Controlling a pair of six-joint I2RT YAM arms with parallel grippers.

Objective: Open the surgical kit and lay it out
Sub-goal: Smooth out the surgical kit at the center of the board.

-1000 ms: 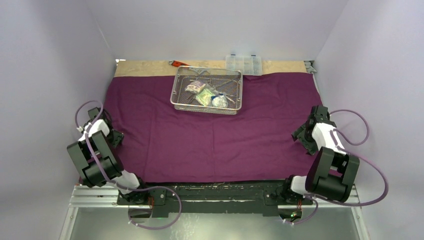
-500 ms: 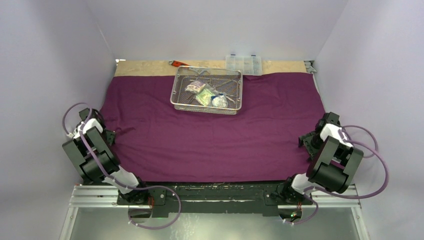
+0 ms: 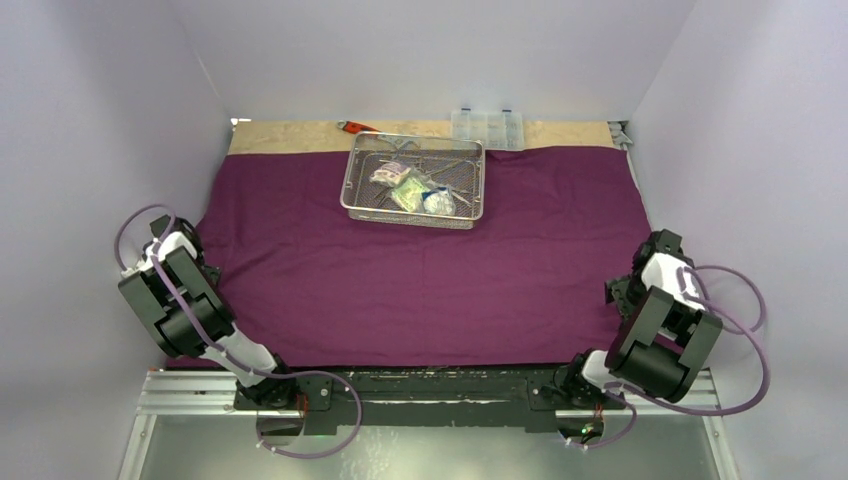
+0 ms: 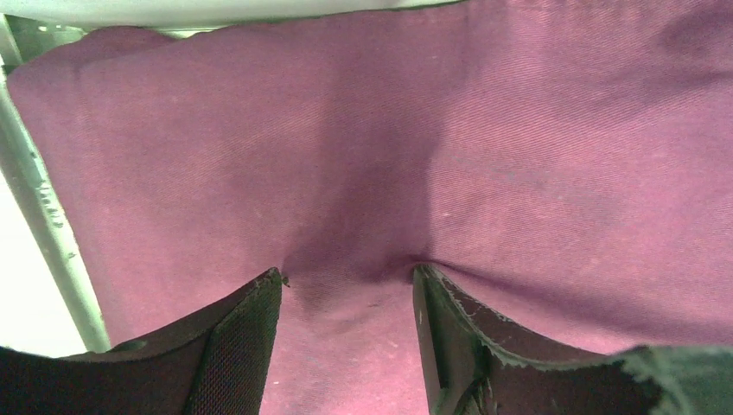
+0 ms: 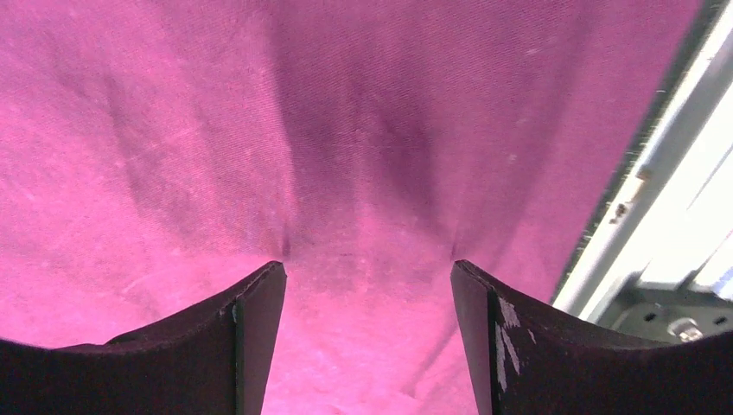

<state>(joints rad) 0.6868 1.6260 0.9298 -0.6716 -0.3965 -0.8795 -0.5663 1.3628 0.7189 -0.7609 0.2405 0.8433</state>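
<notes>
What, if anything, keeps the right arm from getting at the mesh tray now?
Likely yes: only bare purple cloth lies between the right gripper and the wire-mesh tray, though the tray sits far back, a long stretch.

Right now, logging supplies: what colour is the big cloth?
The large dark-purple cloth; top external view shows it best.

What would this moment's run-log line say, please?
left pincer: open, tips on purple cloth, near left edge | right pincer: open, tips on cloth, near right edge | wire-mesh tray: on cloth's far side, packets inside
</notes>
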